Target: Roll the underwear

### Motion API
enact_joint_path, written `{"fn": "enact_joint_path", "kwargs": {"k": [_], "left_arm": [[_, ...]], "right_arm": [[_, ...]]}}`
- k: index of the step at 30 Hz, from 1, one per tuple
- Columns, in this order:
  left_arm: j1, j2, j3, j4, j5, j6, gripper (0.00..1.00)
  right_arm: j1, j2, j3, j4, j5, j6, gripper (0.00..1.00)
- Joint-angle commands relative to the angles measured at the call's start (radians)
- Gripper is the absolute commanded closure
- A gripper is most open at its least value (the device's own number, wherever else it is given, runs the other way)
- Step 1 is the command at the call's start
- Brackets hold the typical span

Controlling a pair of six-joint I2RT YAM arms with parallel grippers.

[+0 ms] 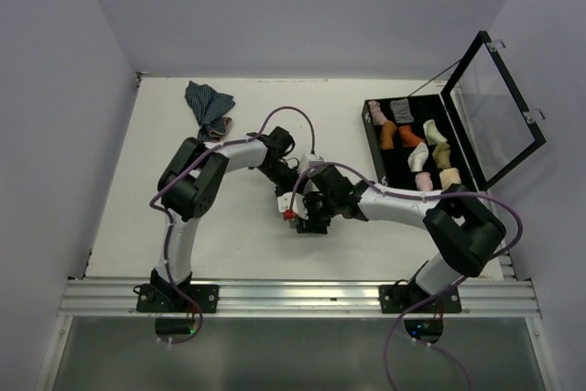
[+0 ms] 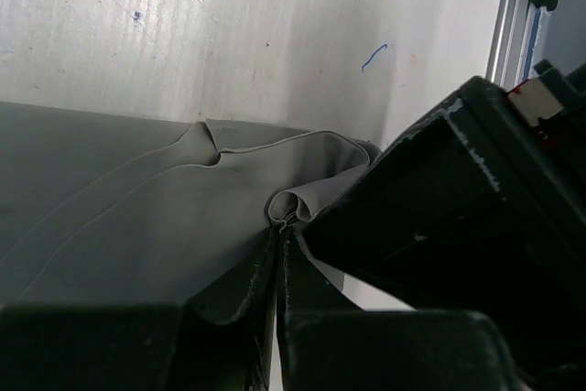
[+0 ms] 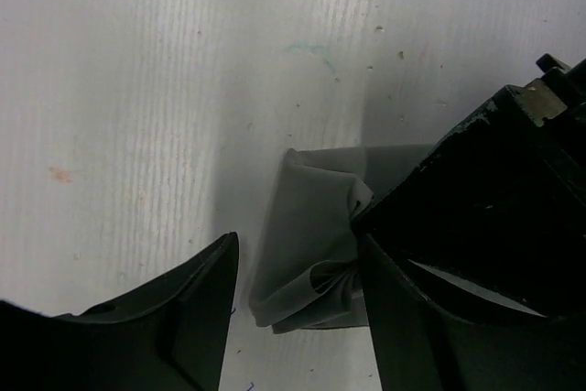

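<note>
On the scuffed white table (image 1: 233,244) lies grey underwear (image 3: 311,226), lavender walls (image 1: 302,6) around.

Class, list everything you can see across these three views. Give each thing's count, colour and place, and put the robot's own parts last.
table: one, white, under everything
grey underwear: one, grey, table centre, bunched at the two hands
patterned underwear: one, blue, crumpled at the table's far left
case: one, black, clear lid open, far right
rolled pieces: about nine, pink, grey, orange and cream, in the case's compartments
rail: one, silver, near edge
cables: purple, along both arms
left hand: one, black, shut on a fold of the grey underwear
right hand: one, black, open, fingers either side of the grey underwear's edge
</note>
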Motion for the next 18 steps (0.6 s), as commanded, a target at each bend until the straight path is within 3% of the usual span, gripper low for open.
{"fn": "enact_joint_path", "kwargs": {"k": [1,9,18], "left_arm": [[-0.003,0.116,-0.106,-0.022,-0.304,0.057,0.94],[0.027,0.107,-0.127,-0.023,-0.301,0.063,0.94],[0.054,0.083,-0.158,-0.017,-0.301,0.063,0.95]], "right_arm": [[0.009,0.031,0.074,0.028,0.028,-0.049,0.42],[0.092,0.127,0.168,-0.177,0.048,-0.152,0.54],[0.139,0.193,0.232,-0.237,0.143,-0.069,0.49]]}}
